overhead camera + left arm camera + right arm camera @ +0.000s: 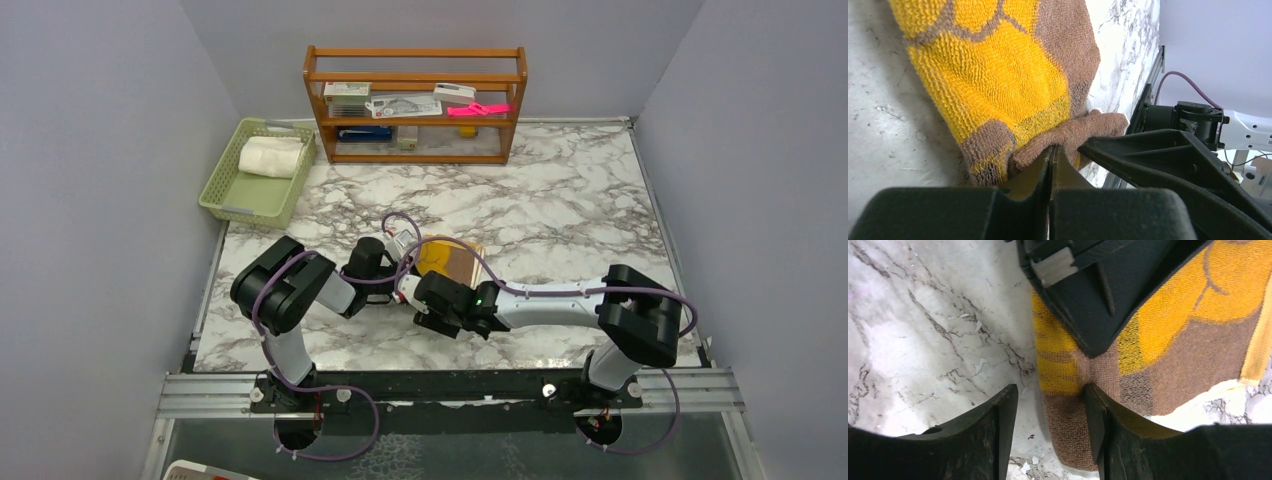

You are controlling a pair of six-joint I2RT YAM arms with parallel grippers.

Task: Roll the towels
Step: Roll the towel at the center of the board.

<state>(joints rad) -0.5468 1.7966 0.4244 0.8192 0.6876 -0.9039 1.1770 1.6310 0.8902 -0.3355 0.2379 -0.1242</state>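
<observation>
Brown towel (455, 262) (mustard patches) is pinched by left gripper (1051, 148); right gripper (1050, 390) gapes astride its edge.

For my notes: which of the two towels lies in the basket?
The white towel, in the green basket; the brown and yellow towel lies on the table.

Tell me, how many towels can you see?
2. A white towel lies in the green basket; a brown-and-yellow towel lies on the table. More might be hidden.

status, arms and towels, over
Left gripper shut on brown-and-yellow terry towel. Right gripper open, jaws astride its edge. Cream rolled towel in green plastic basket.
</observation>
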